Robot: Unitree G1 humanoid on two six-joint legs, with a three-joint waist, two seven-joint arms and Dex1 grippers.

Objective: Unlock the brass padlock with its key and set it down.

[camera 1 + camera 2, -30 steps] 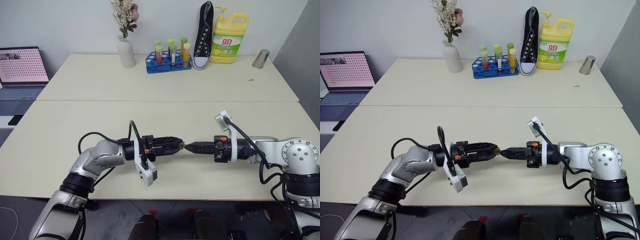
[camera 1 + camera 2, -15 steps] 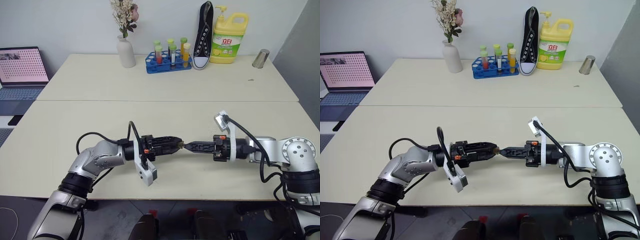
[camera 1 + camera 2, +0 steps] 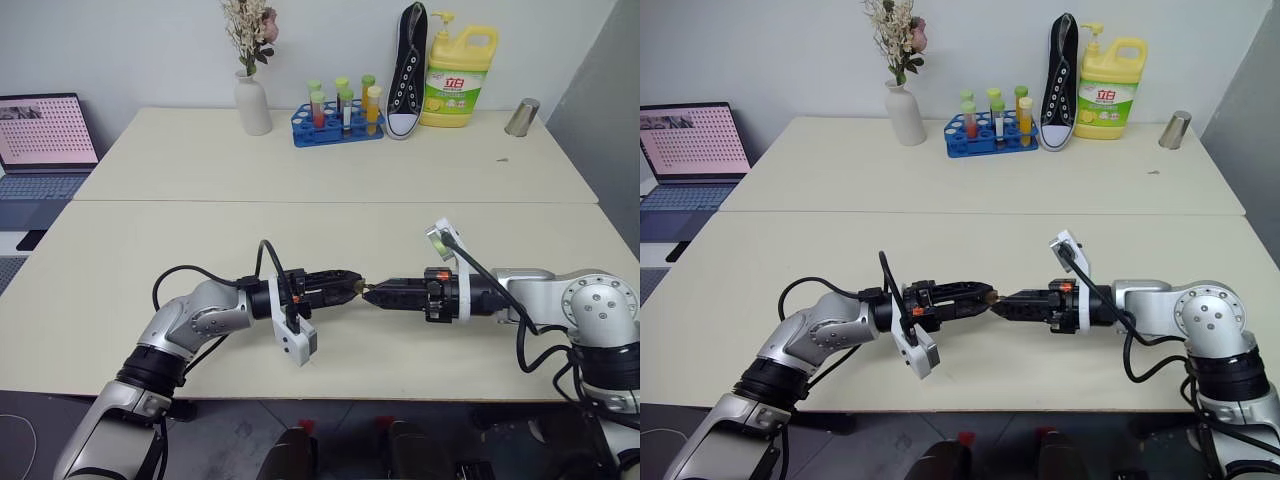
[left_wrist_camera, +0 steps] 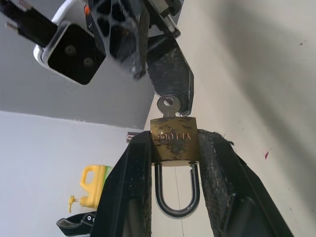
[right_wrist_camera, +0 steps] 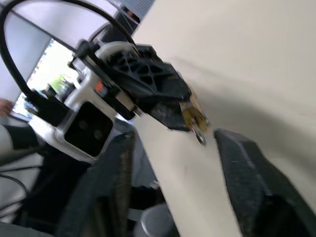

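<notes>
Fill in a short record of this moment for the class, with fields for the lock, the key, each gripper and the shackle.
lock: small brass padlock, clamped between the left gripper's two black fingers
key: silver key seated in the padlock's keyhole, head sticking out
left gripper: shut on the padlock, held above the beige table
right gripper: right gripper open, fingers spread on either side of the key's head
shackle: thin silver shackle loop, one leg's notched end out of the body; unlocked
</notes>
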